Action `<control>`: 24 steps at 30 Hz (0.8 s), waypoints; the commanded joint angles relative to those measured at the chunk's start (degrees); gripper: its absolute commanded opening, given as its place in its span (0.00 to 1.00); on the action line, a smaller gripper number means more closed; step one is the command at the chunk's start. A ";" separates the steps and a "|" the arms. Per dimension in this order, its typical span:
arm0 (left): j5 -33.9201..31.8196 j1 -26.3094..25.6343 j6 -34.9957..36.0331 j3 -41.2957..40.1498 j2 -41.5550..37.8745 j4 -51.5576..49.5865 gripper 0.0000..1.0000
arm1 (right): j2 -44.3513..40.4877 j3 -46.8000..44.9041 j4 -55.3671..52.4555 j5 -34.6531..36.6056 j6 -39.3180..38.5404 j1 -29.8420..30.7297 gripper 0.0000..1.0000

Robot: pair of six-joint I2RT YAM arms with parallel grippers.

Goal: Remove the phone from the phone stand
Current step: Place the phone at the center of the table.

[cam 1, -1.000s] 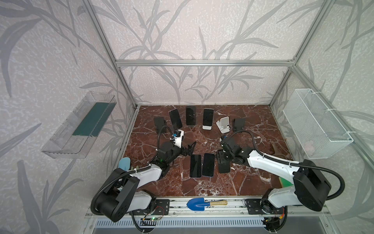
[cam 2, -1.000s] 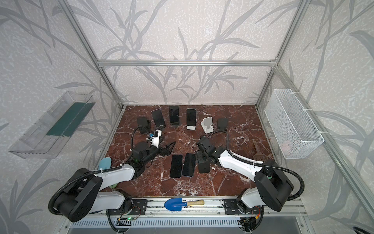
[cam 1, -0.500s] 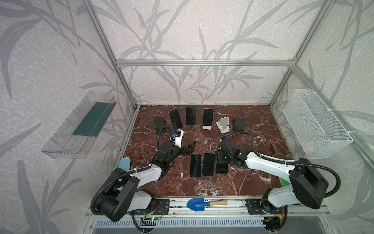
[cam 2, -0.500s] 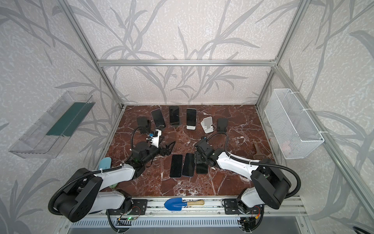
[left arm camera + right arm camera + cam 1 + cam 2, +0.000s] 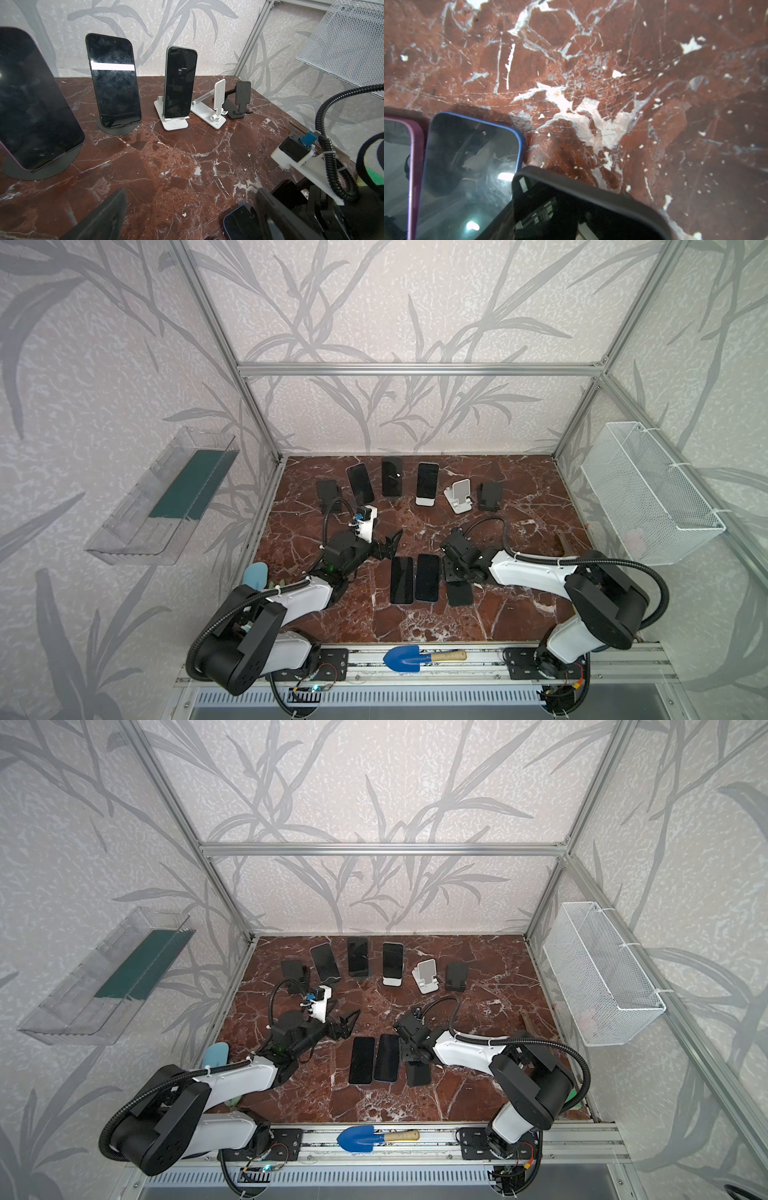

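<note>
My right gripper (image 5: 457,578) is shut on a phone in a black case (image 5: 460,594), low over the marble floor. The phone fills the lower part of the right wrist view (image 5: 581,207), tilted beside a blue-cased phone (image 5: 467,166). The fingers are hidden there. An empty white phone stand (image 5: 458,497) and an empty black stand (image 5: 489,495) are at the back right. My left gripper (image 5: 388,545) is open over bare floor, with nothing between its fingers (image 5: 104,216).
Three phones lean on stands along the back (image 5: 360,484) (image 5: 392,476) (image 5: 427,483), with another black stand (image 5: 328,491) at the back left. Two phones lie flat mid-floor (image 5: 402,580) (image 5: 428,577). A wire basket (image 5: 648,497) hangs on the right wall, and a blue trowel (image 5: 401,659) lies on the front rail.
My right arm has carried the black-cased phone towards the front and lowered it beside the two flat phones, and its jaws have closed tighter. The left arm has not moved.
</note>
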 commanded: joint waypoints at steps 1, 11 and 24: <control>0.05 -0.06 0.63 0.33 -0.58 0.86 0.97 | 1.02 -0.51 -1.05 1.70 2.55 0.43 0.57; 0.05 -0.12 0.55 0.44 -0.33 0.84 0.97 | 2.52 0.23 -0.43 -0.06 3.43 0.52 0.62; -0.12 -0.05 0.67 0.56 -0.41 0.30 0.96 | 4.63 1.54 -1.27 -2.47 3.76 0.43 0.64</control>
